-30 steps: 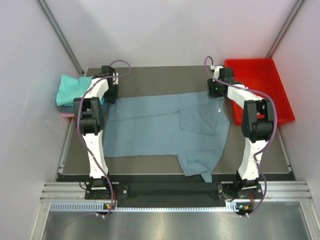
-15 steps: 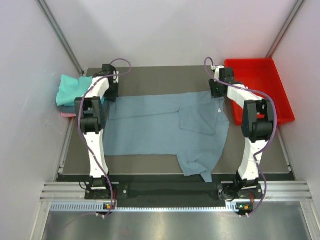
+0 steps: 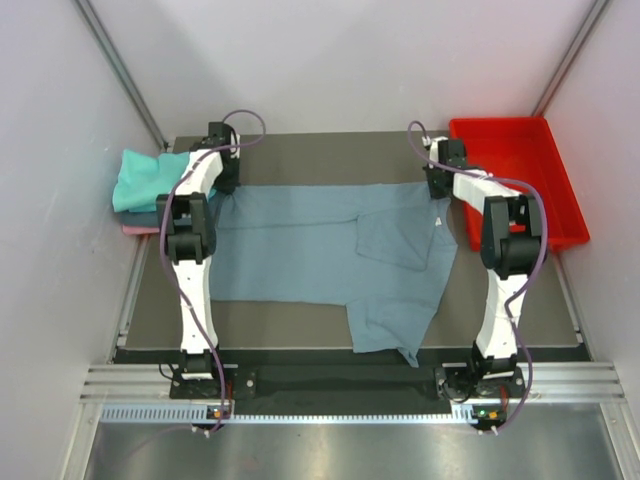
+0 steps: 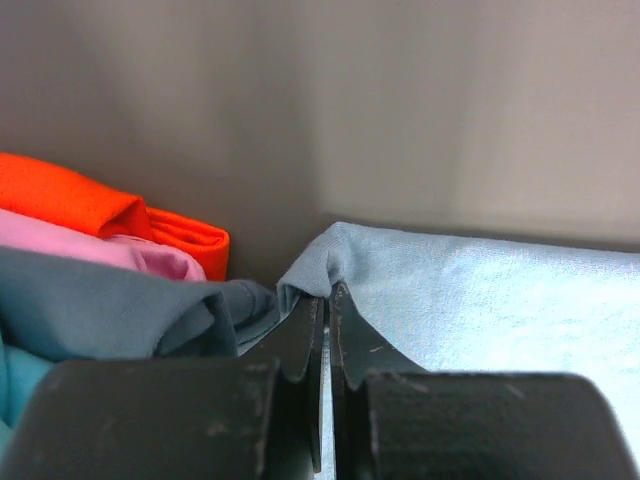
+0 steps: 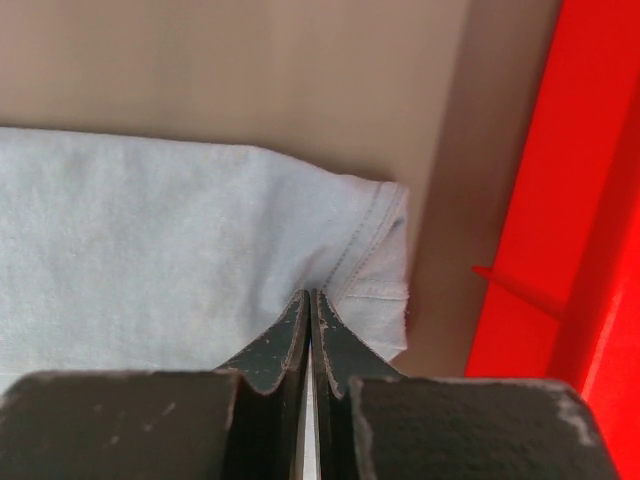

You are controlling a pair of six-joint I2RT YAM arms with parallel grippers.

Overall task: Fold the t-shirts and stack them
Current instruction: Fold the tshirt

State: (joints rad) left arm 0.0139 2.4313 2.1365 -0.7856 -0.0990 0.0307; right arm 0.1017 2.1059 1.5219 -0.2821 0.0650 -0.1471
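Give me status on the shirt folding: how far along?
Done: a stack of folded shirts sits far left. In hand: left gripper and right gripper are each shut on a far corner of the grey-blue shirt, which lies mostly spread out. Left: fold it and add it to the stack.

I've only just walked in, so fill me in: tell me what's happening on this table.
Both arms are working on one grey-blue t-shirt, which lies mostly spread out on the table. The left gripper is shut on its far left corner. The right gripper is shut on its far right corner, beside the red tray. A pile of other shirts sits at the table's left edge.
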